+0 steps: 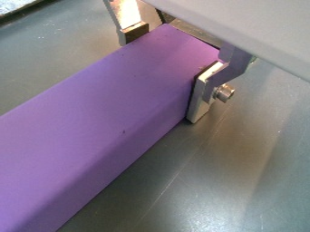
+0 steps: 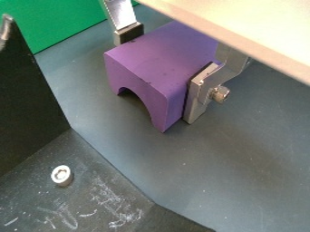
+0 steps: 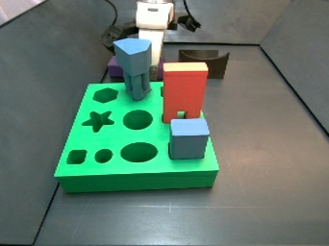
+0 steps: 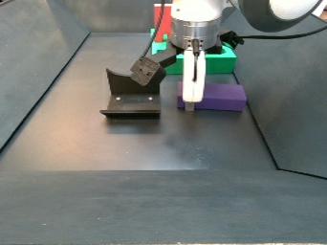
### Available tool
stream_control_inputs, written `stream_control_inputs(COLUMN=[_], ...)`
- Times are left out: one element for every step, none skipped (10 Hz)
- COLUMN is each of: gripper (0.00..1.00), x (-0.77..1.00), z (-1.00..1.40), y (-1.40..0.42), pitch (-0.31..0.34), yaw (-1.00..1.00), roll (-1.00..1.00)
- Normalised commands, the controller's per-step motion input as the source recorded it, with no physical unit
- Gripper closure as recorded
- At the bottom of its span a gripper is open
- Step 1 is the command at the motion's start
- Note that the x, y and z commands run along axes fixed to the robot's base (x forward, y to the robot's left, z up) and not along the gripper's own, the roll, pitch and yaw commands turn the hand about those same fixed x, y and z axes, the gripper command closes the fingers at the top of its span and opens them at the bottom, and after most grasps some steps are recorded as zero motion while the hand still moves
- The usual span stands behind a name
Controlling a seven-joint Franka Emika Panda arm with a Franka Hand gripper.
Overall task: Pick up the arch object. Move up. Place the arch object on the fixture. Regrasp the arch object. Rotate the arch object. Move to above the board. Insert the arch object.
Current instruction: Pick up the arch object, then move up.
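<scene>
You've got one arch object (image 4: 225, 97), one fixture (image 4: 132, 90), one board (image 3: 118, 144) and one gripper (image 2: 164, 65). On the board in a side view: one blue-grey pentagon column (image 3: 134, 67), one red-orange block (image 3: 186, 90), one small blue cube (image 3: 189, 139).

Arm comes straight down, wrist vertical, gripper low at the floor and set over one end of the arch object. Both wrist views show a silver finger plate (image 1: 208, 89) flat against one long side of the block and the 2nd finger (image 1: 130, 30) at the opposite side, so the jaws straddle it. Can't tell if they're actually squeezing or just touching.

Arch object lies on the dark floor, directly between the fingers; most of its length runs out from the gripper on one side. It's matte purple, rectangular in section, w/ a curved cut-out visible on its end face (image 2: 143, 83).

Fixture: dark L-shaped bracket on a base plate, apart from the gripper on the side opposite the arch object's long end. Board: bright green slab w/ star, hexagon, round and square holes, just behind the gripper.
</scene>
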Motion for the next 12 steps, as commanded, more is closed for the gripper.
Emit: stream_control_inputs(gripper=[1.00, 1.00, 1.00, 1.00, 1.00, 1.00, 1.00, 1.00, 1.00, 1.00, 1.00, 1.00], x=[0.00, 0.00, 0.00, 0.00, 0.00, 0.00, 0.00, 0.00, 0.00, 0.00, 0.04, 0.03], z=[0.00, 0.00, 0.00, 0.00, 0.00, 0.00, 0.00, 0.00, 0.00, 0.83, 0.83, 0.72], y=[0.00, 0.00, 0.00, 0.00, 0.00, 0.00, 0.00, 0.00, 0.00, 0.00, 0.00, 0.00], pitch=[0.000, 0.000, 0.000, 0.000, 0.000, 0.000, 0.000, 0.000, 0.000, 0.000, -0.017, 0.010], yaw=[0.00, 0.00, 0.00, 0.00, 0.00, 0.00, 0.00, 0.00, 0.00, 0.00, -0.02, -0.02], roll=[0.00, 0.00, 0.00, 0.00, 0.00, 0.00, 0.00, 0.00, 0.00, 0.00, 0.00, -0.01])
